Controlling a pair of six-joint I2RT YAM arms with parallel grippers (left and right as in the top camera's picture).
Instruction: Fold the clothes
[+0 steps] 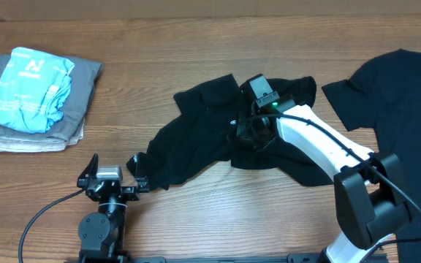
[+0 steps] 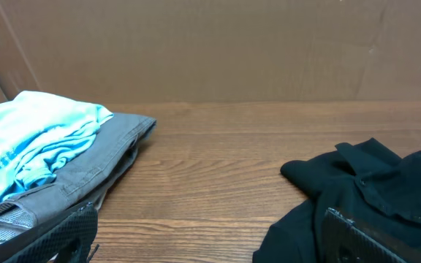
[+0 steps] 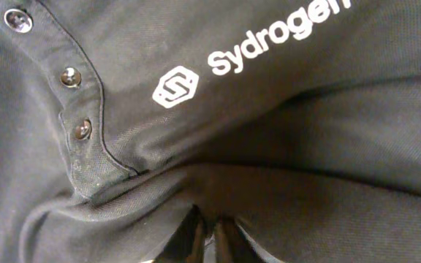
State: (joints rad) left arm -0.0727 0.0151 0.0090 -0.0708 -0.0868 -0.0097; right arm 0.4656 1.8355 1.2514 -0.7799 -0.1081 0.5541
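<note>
Right of the folded stack [image 1: 31,95] lies the crumpled black shirt [image 1: 196,139]; my right gripper [image 3: 209,223] pinches a fold under its buttons [image 3: 70,77], likely to pull it flat; my left gripper [image 1: 112,179] hovers spread, nearer the stack.

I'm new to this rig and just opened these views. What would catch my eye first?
A crumpled black shirt sprawls in the centre, the right pincer pinching a fold of it near its white logo. At the far left lies a folded stack, light blue on grey. A second black shirt lies spread at the right edge, and the left pincer sits open near the front.
</note>
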